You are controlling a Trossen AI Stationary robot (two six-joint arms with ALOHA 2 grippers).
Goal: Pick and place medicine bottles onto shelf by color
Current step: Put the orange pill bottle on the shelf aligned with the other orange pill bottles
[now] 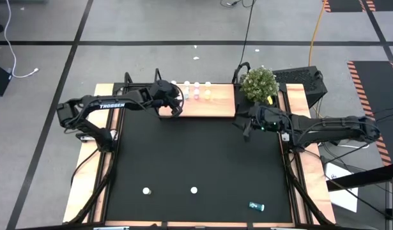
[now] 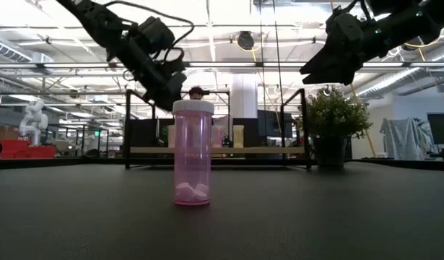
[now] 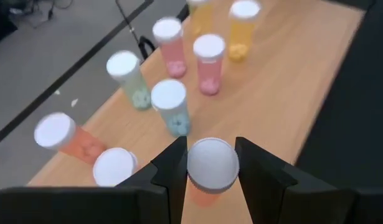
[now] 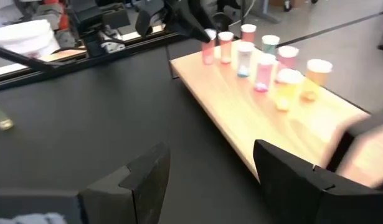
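Observation:
The light-wood shelf point(image 1: 215, 105) lies at the mat's far edge, with several white-capped bottles point(image 1: 196, 89) standing on it, among them teal point(image 3: 169, 106), pink point(image 3: 208, 59) and yellow point(image 3: 243, 25) ones. My left gripper point(image 1: 176, 105) is over the shelf's left end, shut on an orange-pink bottle point(image 3: 212, 165). My right gripper point(image 1: 247, 124) hangs open and empty over the mat by the shelf's right end; it also shows in the right wrist view point(image 4: 210, 180). Two bottles point(image 1: 146, 190) point(image 1: 193, 190) stand on the mat near the front. A teal bottle point(image 1: 256, 206) lies on its side there. My left gripper pinches the orange-pink bottle by the sides of its white cap point(image 3: 194, 168) between its two fingers. The fingers come from above, pointing down at the shelf. The bottle is upright, cap up; I cannot tell whether its base stands on the shelf.
A small potted plant point(image 1: 259, 83) stands at the shelf's right end, close to my right arm. A pink bottle point(image 2: 192, 155) stands on the mat right in front of the low camera. The black mat point(image 1: 202, 160) lies between the shelf and the front bottles.

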